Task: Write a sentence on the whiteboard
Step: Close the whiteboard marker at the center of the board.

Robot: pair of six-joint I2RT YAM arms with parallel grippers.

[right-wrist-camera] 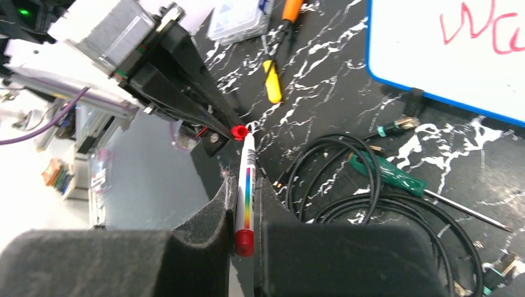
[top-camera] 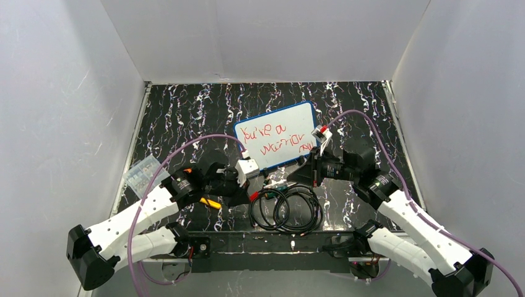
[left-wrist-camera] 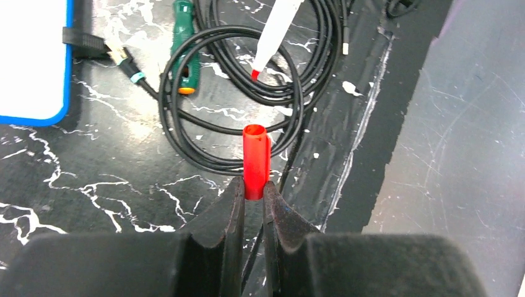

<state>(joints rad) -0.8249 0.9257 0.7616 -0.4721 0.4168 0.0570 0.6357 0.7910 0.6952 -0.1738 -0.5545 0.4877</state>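
Note:
The whiteboard (top-camera: 282, 117), white with a blue frame, lies at the table's middle back. The sentence (top-camera: 272, 140) is on it in red, two lines reading roughly "You're a warrior". My left gripper (left-wrist-camera: 254, 189) is shut on a red marker cap (left-wrist-camera: 255, 158), its open end pointing away. My right gripper (right-wrist-camera: 246, 180) is shut on a white marker (right-wrist-camera: 247, 162) with a rainbow stripe. The marker's red tip (left-wrist-camera: 254, 74) points at the cap, a short way from it. Both grippers meet in front of the board (top-camera: 266, 189). The board's corner shows in the left wrist view (left-wrist-camera: 31, 55).
A coil of black cable (top-camera: 286, 210) lies under the grippers. A green screwdriver (right-wrist-camera: 387, 173) lies partly under the coil, and a yellow-handled tool (right-wrist-camera: 270, 86) lies to the left. A clear plastic box (top-camera: 141, 175) sits at the left edge. White walls enclose the table.

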